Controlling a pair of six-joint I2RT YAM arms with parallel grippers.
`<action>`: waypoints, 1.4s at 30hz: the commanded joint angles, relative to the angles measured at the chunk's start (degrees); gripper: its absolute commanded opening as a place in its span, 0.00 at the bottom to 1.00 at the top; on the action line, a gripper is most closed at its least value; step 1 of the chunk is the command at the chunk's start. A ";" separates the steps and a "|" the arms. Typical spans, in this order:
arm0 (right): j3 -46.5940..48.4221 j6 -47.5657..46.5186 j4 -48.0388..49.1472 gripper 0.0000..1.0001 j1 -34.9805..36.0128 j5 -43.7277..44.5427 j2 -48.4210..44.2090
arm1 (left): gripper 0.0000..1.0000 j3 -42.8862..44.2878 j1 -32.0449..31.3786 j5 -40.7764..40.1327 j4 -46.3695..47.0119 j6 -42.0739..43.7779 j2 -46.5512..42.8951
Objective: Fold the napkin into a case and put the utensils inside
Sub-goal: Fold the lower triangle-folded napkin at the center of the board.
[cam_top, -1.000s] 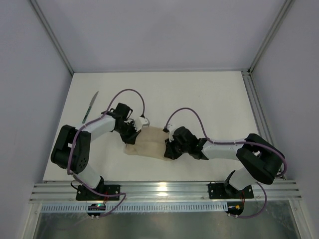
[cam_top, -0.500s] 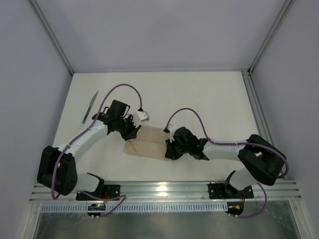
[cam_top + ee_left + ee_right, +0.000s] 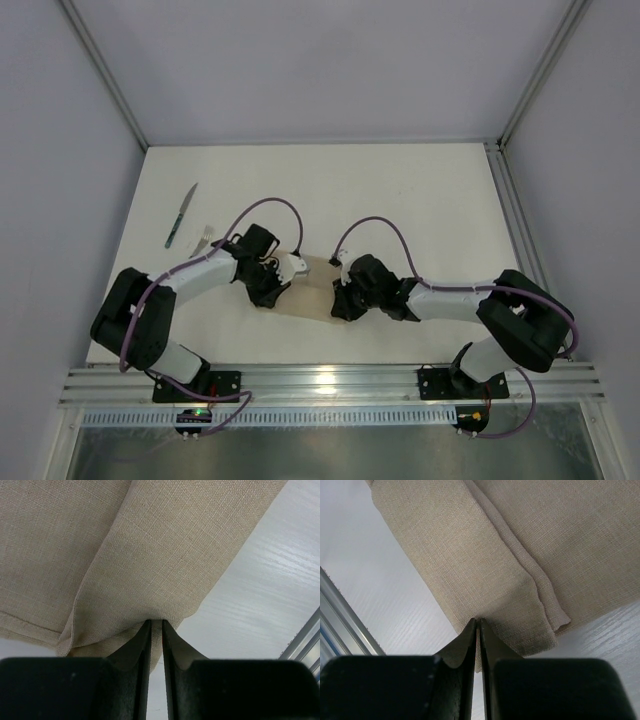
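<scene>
Where the overhead view looks down, my own arms cover most of what matters.

Item: napkin (image 3: 312,290). Beige-tan cloth on the white table (image 3: 400,200), near the front edge. Only a middle strip shows between my left gripper (image 3: 272,292) and my right gripper (image 3: 338,303). Both ends are hidden beneath them, and neither pair of jaws can be read from here.
Item: knife (image 3: 181,216). Teal handle, silver blade, far left, well apart from the cloth.
Item: fork (image 3: 204,238). Near the knife, small and faint, its lower part hard to make out beside my left arm.

Left wrist view: coarse plain weave, a stitched hem at lower left, one soft diagonal fold. My black fingers (image 3: 135,652) stand narrow, a thin slit between them, nipping a folded edge that drapes over their tips. Grained white tabletop and a metal rail (image 3: 302,637) show at right.

Right wrist view: flat layered folds with stepped edges, one corner at lower right. My fingers (image 3: 462,650) are nearly together, pinching the near edge of the cloth. The rail at left is blurred.
</scene>
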 commanded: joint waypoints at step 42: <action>-0.24 -1.80 -3.75 0.10 -1.53 -1.93 1.23 | 0.49 13.77 16.77 8.43 0.39 -10.42 -0.11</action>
